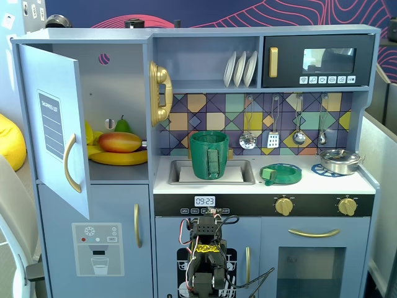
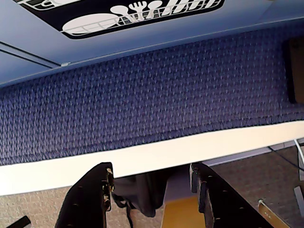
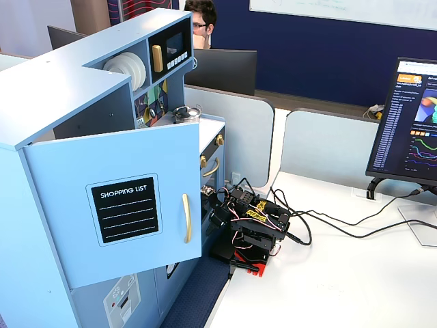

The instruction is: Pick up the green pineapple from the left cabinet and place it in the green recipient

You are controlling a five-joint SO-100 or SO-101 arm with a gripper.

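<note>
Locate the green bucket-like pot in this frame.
In a fixed view, the green pot stands upright in the sink at the counter's centre, left of the flat green ring dish and right of the open cabinet.

Counts on my toy kitchen

I see three white plates (image 1: 240,68), four hanging utensils (image 1: 273,133), two gold knobs (image 1: 284,205), one mango (image 1: 120,142), one pear (image 1: 123,125), one green recipient (image 1: 209,154), one ring dish (image 1: 281,173), one pan (image 1: 340,161).

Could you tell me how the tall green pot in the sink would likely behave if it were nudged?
The green pot looks like hollow moulded plastic, so it is probably stiff and light. It stands upright and fairly tall, so a push near its rim could tip it. The sink walls around its base would likely stop it sliding.
</note>
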